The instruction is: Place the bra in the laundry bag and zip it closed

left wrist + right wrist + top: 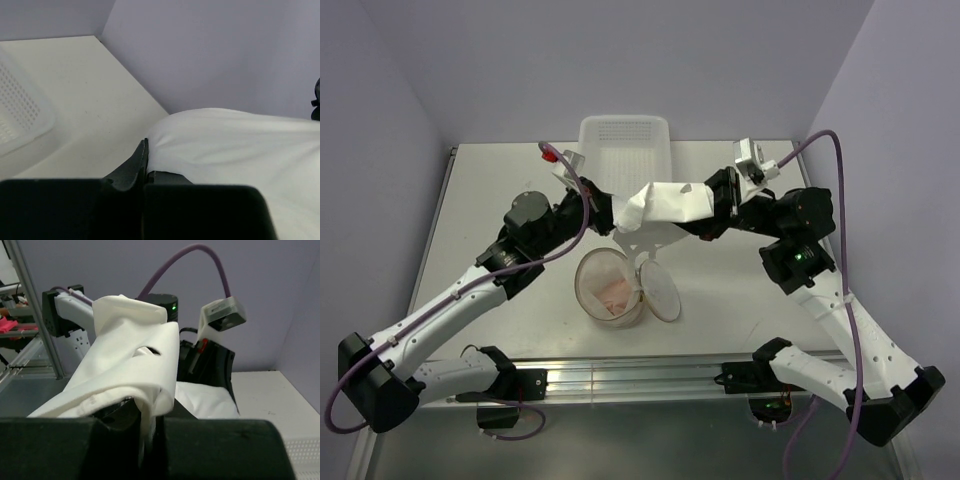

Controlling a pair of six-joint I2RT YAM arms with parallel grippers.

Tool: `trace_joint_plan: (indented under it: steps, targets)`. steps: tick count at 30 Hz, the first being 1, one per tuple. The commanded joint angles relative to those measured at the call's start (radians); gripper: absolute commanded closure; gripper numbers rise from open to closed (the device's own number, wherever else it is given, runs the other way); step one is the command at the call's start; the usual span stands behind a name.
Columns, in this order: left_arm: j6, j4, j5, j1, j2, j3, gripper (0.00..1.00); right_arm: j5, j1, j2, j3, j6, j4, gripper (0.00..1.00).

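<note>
Lavender walls close in a white worktop (500,200) on three sides, with two arms reaching in from its near edge. Nearest their bases sits the laundry bag (580,285), mouth open and facing up. Its round lid flap (660,290) is tipped up at the bag's right, so nothing covers the opening.

Just beyond the bag and above it, the bra (665,205) is held clear of the worktop, stretched between the left pincer (615,213) and the right pincer (712,205). Each is clamped tight on one end of the white fabric. The two-ended hold appears meant to keep the garment spread and under control before lowering.

The bra is not yet inside. Its span looks wider than the wire rim, so it probably needs bunching on the way down.

Farther beyond the bag, a white perforated basket (625,150) stands at the far wall and limits room that way. Bare worktop lies open to the bag's left and right.
</note>
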Motion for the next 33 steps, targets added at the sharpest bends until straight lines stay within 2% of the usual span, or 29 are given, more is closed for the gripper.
trace_joint_plan:
  steps: [1,4,7,8,10,15,20,25,26,27,29,30,33]
  targets:
    - [-0.069,0.037,0.02,0.055,0.015,0.071,1.0,-0.062,0.001,-0.059,-0.031,-0.056,0.01,0.91]
    - [-0.096,0.046,0.054,0.073,0.027,0.094,1.0,-0.047,0.002,-0.078,-0.057,-0.066,0.0,0.82]
    - [-0.109,0.047,0.071,0.084,0.04,0.116,1.0,-0.053,0.002,-0.082,-0.053,-0.112,-0.086,0.65]
    - [-0.112,0.039,0.075,0.095,0.044,0.134,1.0,-0.047,0.001,-0.091,-0.077,-0.108,-0.08,0.56]
    - [-0.124,0.045,0.078,0.103,0.043,0.14,1.0,-0.027,0.001,-0.104,-0.14,-0.076,-0.036,0.52]
    - [-0.121,0.03,0.072,0.115,0.05,0.195,1.0,0.016,0.002,-0.16,-0.231,-0.053,-0.007,0.5]
    - [-0.13,0.025,0.075,0.115,0.047,0.229,1.0,0.109,0.002,-0.196,-0.309,-0.042,-0.011,0.37]
    - [-0.123,0.01,0.063,0.115,0.046,0.238,1.0,0.211,0.002,-0.22,-0.347,-0.06,-0.03,0.37]
    - [-0.121,-0.001,0.057,0.115,0.049,0.242,1.0,0.273,0.001,-0.234,-0.346,-0.059,-0.028,0.37]
    - [-0.12,0.002,0.06,0.115,0.047,0.24,1.0,0.306,0.001,-0.236,-0.34,-0.063,-0.048,0.39]
    - [-0.126,0.019,0.061,0.113,0.046,0.226,1.0,0.382,0.002,-0.231,-0.274,-0.1,-0.114,0.5]
    - [-0.127,0.019,0.064,0.112,0.049,0.225,1.0,0.451,0.001,-0.228,-0.245,-0.132,-0.173,0.52]
    - [-0.103,-0.025,0.04,0.113,0.066,0.242,1.0,0.481,0.002,-0.228,-0.134,-0.18,-0.2,0.54]
